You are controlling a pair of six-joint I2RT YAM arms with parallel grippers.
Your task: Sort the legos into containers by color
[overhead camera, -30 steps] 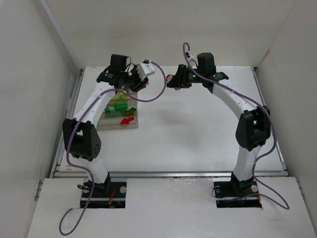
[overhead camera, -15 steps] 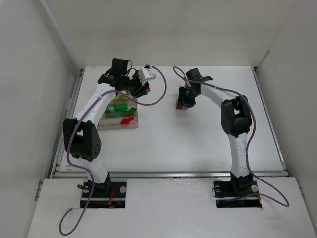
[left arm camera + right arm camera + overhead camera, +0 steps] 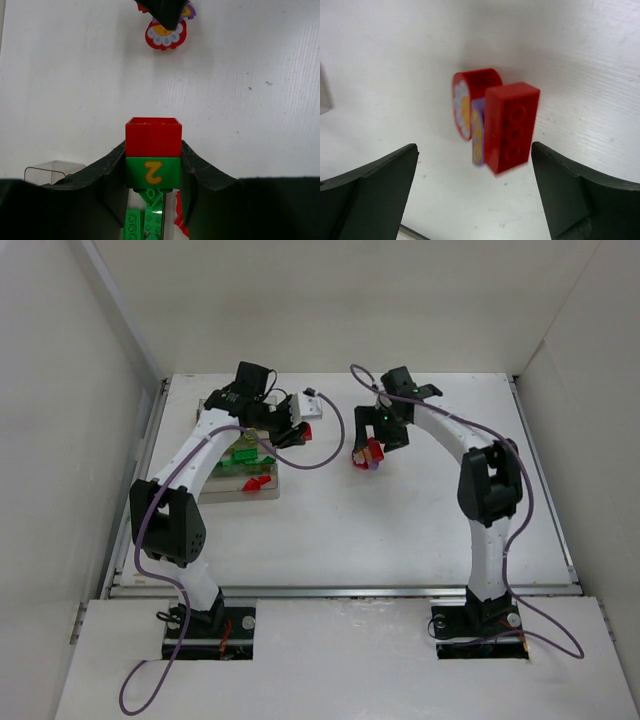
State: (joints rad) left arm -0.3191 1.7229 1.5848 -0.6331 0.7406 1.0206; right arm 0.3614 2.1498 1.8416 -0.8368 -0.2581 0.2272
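Note:
My left gripper (image 3: 153, 162) is shut on a red brick stacked on a green brick marked with a yellow 2 (image 3: 153, 150), and holds it over the table, right of the tray. The containers tray (image 3: 213, 496) holds green legos (image 3: 240, 453) and a red one (image 3: 258, 481). The green ones also show under the held stack (image 3: 142, 225) in the left wrist view. My right gripper (image 3: 474, 150) is open, with the flower-topped red, white and purple piece (image 3: 495, 120) free between its spread fingers on the white table (image 3: 370, 454). That piece looks blurred.
White walls enclose the table on three sides. A clear corner of the tray (image 3: 45, 172) shows at the lower left of the left wrist view. The right arm's finger (image 3: 165, 10) hangs over the flower piece (image 3: 165, 36).
The right gripper came forward and down from the far middle, then opened and let go of the flower-topped piece. The left gripper shifted slightly right, still holding its stack.

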